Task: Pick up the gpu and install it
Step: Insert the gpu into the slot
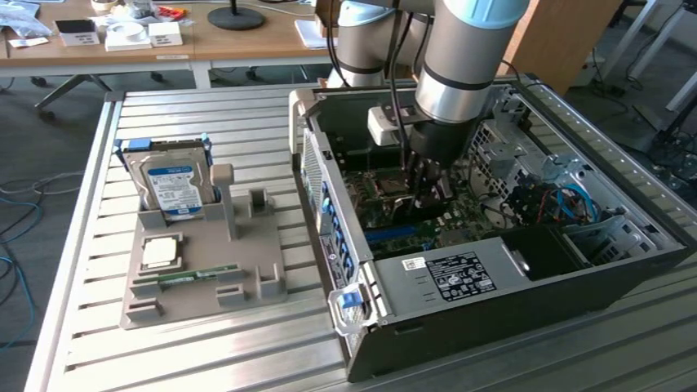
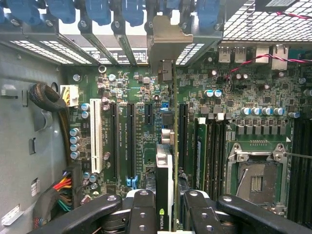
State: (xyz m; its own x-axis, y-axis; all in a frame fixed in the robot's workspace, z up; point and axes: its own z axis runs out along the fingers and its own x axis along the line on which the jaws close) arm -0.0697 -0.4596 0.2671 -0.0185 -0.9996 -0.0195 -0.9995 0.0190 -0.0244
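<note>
**Gpu (image 2: 165, 168) gripped edge-on by gripper (image 2: 168, 207), inside open computer case (image 1: 523, 318).**

Jaws partly closed and clamped on the card, one of the fingers (image 2: 141, 214) against each face. Card upright over the motherboard (image 2: 146, 97) on the case floor, silver end bracket toward the case's rear slot wall with its blue latches (image 2: 97, 9). Card edge just beside a long black expansion slot, the white PCI slot (image 2: 96, 136) to one side and the empty CPU socket (image 2: 256, 180) to the other. Contact with any slot not discernible. Arm and gripper (image 1: 427, 184) reaching down into the middle of the case, near the labelled power supply (image 1: 458, 278). Outside the case, beside its latch wall, on the slatted table (image 1: 175, 351): grey fixture tray (image 1: 207, 294) with upright hard drive (image 1: 175, 184), CPU (image 1: 160, 251) and RAM stick (image 1: 196, 276).
</note>
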